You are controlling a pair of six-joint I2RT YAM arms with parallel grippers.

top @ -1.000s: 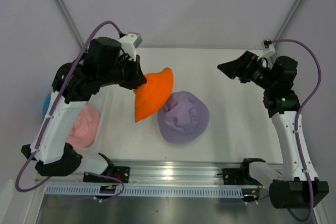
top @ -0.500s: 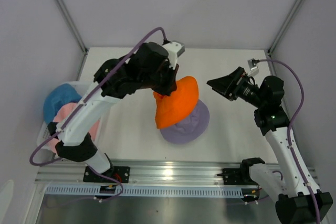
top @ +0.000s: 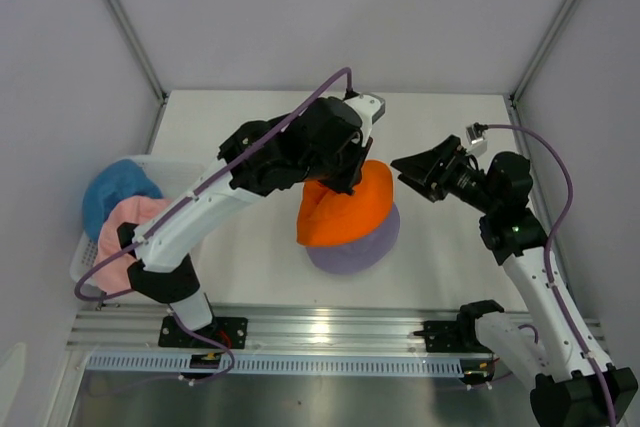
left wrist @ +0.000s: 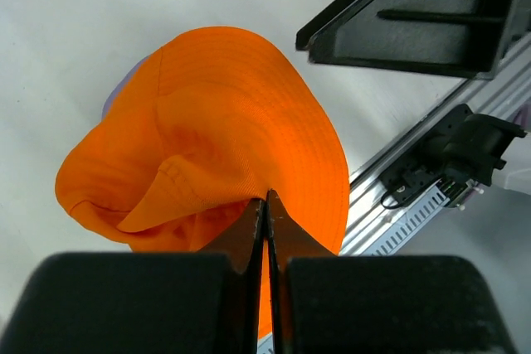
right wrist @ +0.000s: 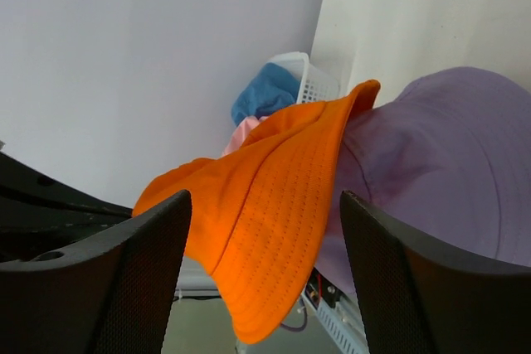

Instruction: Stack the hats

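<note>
Orange hat [top: 345, 215] is gripped by the left gripper [left wrist: 265, 198], whose fingers are pressed face to face on a fold of brim fabric. The hat is held in the air above the lavender hat [top: 352, 255], and the crown and far side of that hat are hidden from above. Only a crescent of lavender brim is exposed along the near and right edges. The orange hat is crumpled and tilted, with one brim edge pulled up toward the gripper. The lavender hat is laid on the white table [top: 450, 122] at about mid-width, its near edge just short of the aluminium rail [top: 330, 329]. The right gripper [right wrist: 264, 205] is held spread wide with nothing clamped, in the air just right of the two hats and aimed at them. From above, a small gap from the orange hat's right edge is seen. The pink hat [top: 125, 237] and blue hat [top: 112, 192] are piled in the white mesh basket [top: 168, 161] at the left table edge, touching each other, with the pink one nearer. Bare table is seen behind the hats up to the far edge and to the right beneath the right arm. The strip between the hats and the basket is crossed overhead by the left arm.
</note>
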